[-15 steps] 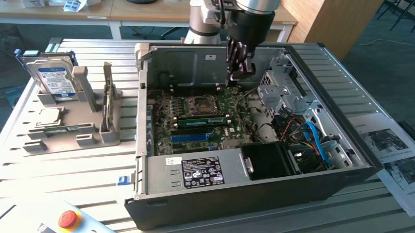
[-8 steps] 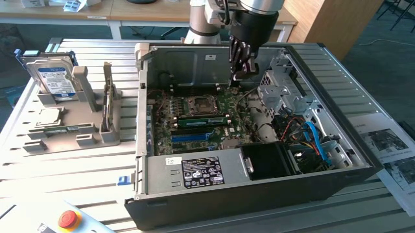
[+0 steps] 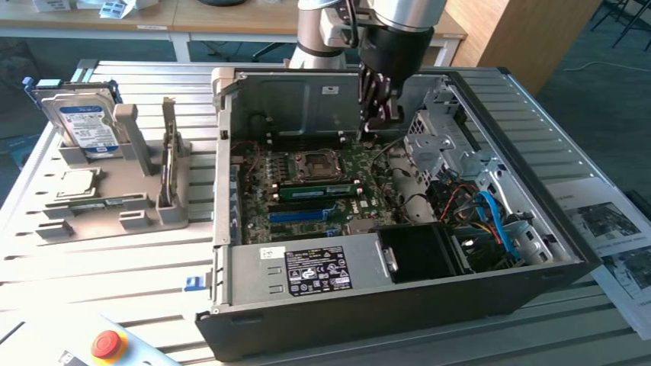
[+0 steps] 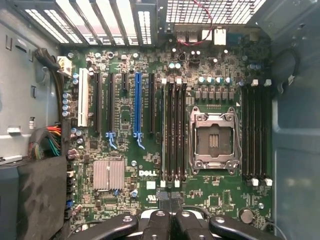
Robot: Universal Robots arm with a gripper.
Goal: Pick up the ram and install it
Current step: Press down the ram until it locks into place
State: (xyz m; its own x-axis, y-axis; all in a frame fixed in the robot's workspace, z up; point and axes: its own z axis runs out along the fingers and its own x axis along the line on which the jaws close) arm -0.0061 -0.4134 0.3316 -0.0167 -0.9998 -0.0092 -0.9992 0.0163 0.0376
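Note:
The ram point(image 3: 317, 191), a long green stick, stands on edge in a memory slot on the motherboard point(image 3: 346, 164), between the CPU socket point(image 3: 311, 163) and the blue slot point(image 3: 301, 216). From above, in the wrist view, it is a thin pale edge point(image 4: 163, 132) in the outermost of the dark slots beside the CPU socket point(image 4: 214, 140). My gripper point(image 3: 379, 122) hangs over the back of the open computer case, above and apart from the ram. Its fingers point(image 4: 159, 222) are pressed together with nothing between them.
The case walls point(image 3: 569, 252), the power supply point(image 3: 305, 271) and a drive cage point(image 3: 437, 133) surround the board, with loose cables point(image 3: 489, 221) toward the exterior view's right. A grey holder point(image 3: 133, 221) on the exterior view's left carries a hard drive point(image 3: 87, 126), an upright card point(image 3: 169, 145) and a CPU point(image 3: 76, 183). A red stop button point(image 3: 107, 345) sits in front.

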